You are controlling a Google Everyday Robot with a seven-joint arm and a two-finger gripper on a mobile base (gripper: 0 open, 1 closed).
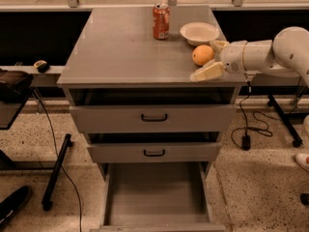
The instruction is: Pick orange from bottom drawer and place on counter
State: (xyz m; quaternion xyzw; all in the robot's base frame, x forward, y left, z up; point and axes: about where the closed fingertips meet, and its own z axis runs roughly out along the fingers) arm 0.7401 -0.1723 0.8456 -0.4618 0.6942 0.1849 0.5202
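Observation:
The orange point(202, 54) rests on the counter point(125, 42) near its front right corner, just in front of the white bowl. My gripper point(206, 60) reaches in from the right at counter height. Its fingers are spread open on either side of the orange, with a gap showing between the near finger point(207, 72) and the fruit. The bottom drawer point(154, 192) is pulled out at the cabinet's base and nothing lies in it.
A red soda can point(161, 21) and a white bowl point(199, 33) stand at the back of the counter. Two upper drawers with black handles point(154, 117) are slightly ajar. A cable and a stand leg lie on the floor to the right, and a black stand is at the left.

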